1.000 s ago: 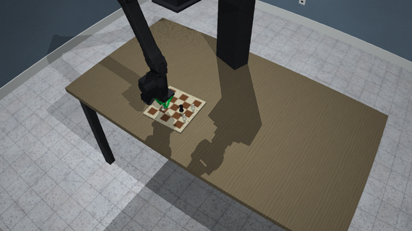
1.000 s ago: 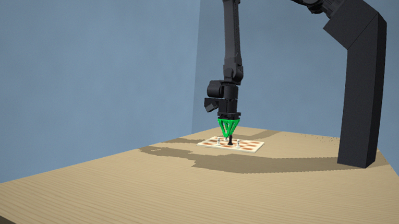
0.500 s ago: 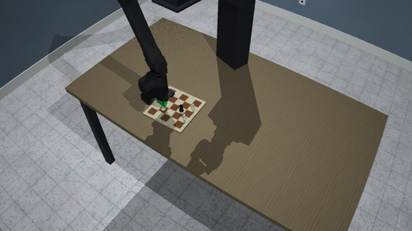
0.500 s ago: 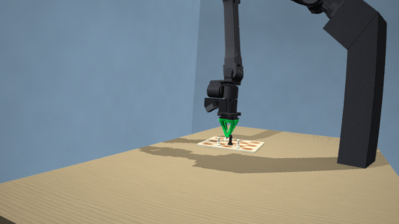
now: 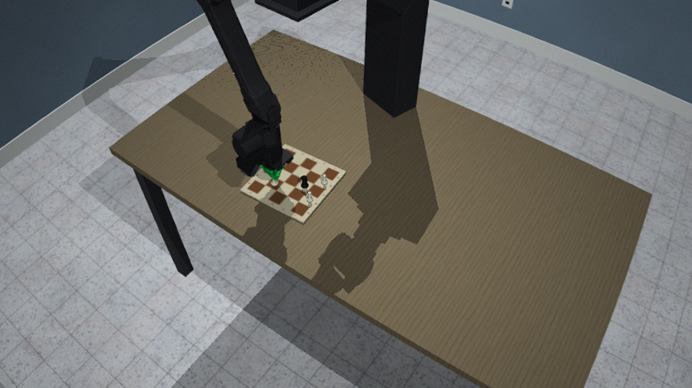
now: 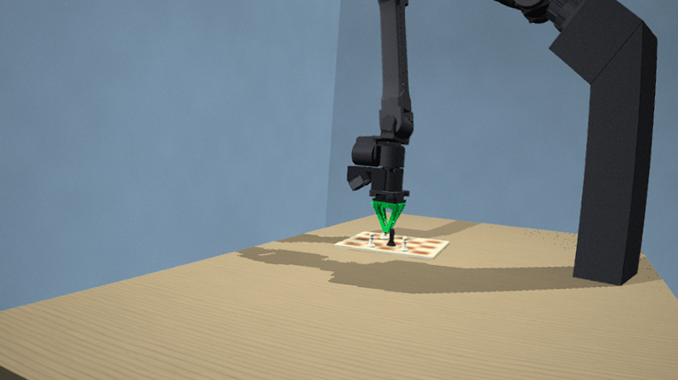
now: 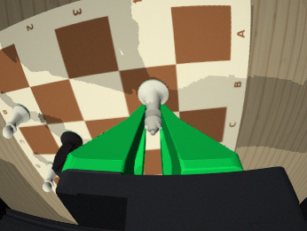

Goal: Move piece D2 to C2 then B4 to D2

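White queen: pinched between the green fingers, round base showing beyond their tips; upright over the board near the row marked B and the column marked 4.
Gripper: closed narrow on the white queen, pointing straight down at the board; in the side view the green tips reach down almost to the board surface.
Black piece: on the board just left of the left finger in the wrist view, partly covered by the gripper body; upright in the overhead view, near the board's middle.
White pawns: one toward the board's left edge in the wrist view, another lower down at the same edge, mostly hidden; in the overhead view both stand upright on the side of the board away from the gripper.
Board: brown and cream squares, digits 2 and 3 along the far edge, letters A, B, C down the right edge; lying flat on the table, partly in the arm's shadow.
Arm: black, coming down onto the board's corner from above.
Column: black, standing on the table beyond the board, well apart from it.
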You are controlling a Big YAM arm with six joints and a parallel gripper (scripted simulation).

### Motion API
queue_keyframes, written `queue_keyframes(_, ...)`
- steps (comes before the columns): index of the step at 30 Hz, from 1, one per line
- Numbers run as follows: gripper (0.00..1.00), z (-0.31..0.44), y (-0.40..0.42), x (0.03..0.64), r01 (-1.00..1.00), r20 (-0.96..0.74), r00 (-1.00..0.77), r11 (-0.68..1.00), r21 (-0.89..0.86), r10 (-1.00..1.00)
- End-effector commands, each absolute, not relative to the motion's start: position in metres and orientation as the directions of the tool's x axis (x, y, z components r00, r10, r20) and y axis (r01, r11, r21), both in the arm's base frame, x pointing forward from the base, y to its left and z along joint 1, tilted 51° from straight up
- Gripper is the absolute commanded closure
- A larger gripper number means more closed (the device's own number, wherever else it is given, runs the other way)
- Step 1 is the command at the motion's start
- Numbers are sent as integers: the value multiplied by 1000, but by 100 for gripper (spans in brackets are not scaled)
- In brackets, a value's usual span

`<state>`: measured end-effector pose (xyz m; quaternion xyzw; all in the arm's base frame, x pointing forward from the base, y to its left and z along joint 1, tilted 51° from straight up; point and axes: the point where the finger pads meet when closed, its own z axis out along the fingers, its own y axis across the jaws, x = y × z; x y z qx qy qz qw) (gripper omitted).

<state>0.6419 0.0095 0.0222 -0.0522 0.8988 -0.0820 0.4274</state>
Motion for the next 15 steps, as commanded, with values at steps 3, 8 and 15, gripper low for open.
queue_keyframes(3, 100, 18, 6, 645, -27, -762, -625, 980, -199, -172)
queue_keyframes(8, 100, 16, 6, 643, -29, -758, -629, 980, -199, -172)
queue_keyframes(15, 100, 47, 20, 615, -31, -764, -624, 982, -187, -166)
